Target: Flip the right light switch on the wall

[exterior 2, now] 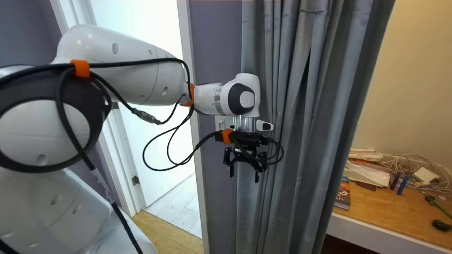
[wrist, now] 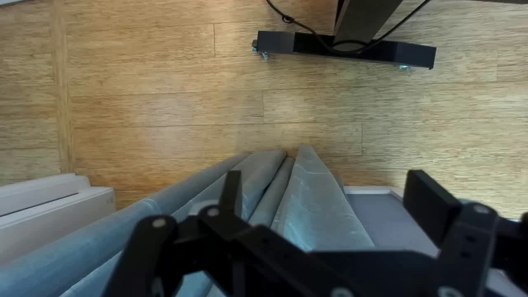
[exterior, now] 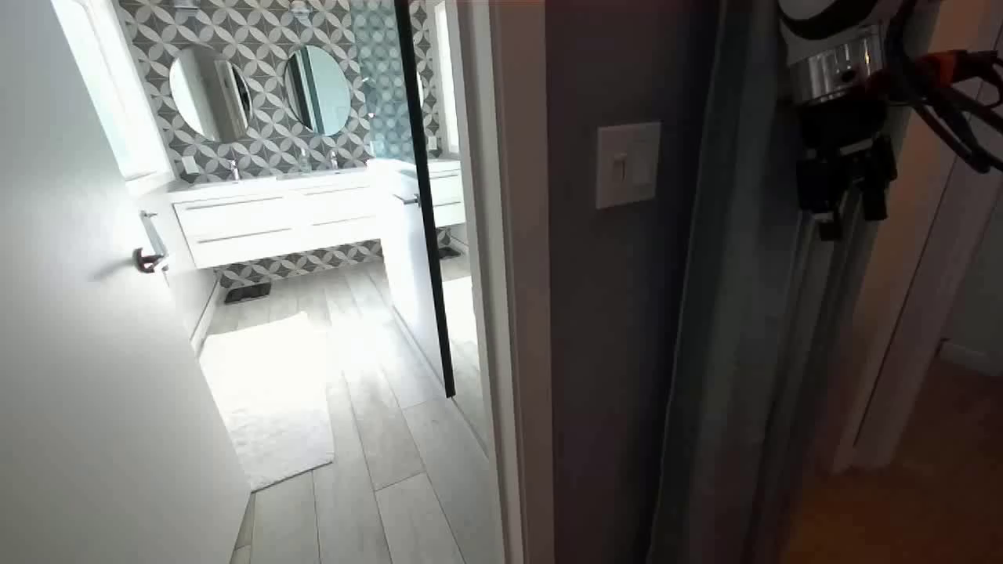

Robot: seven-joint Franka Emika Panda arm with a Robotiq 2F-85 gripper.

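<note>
The right light switch is the flat white rocker on the right half of a white plate, beside a smaller slotted switch on the left half. The plate sits on the grey-mauve wall between the door frame and the curtain. In an exterior view, the plate is fully visible to the left of my wrist. My gripper is open and empty, pointing down, in front of the curtain and apart from the plate. It also shows in an exterior view. In the wrist view, its fingers are wide apart; no switch shows there.
A grey-blue curtain hangs beside the wall, close to my gripper. A white door stands open to a bathroom. A cluttered wooden desk is at the right. A black stand foot rests on the wooden floor.
</note>
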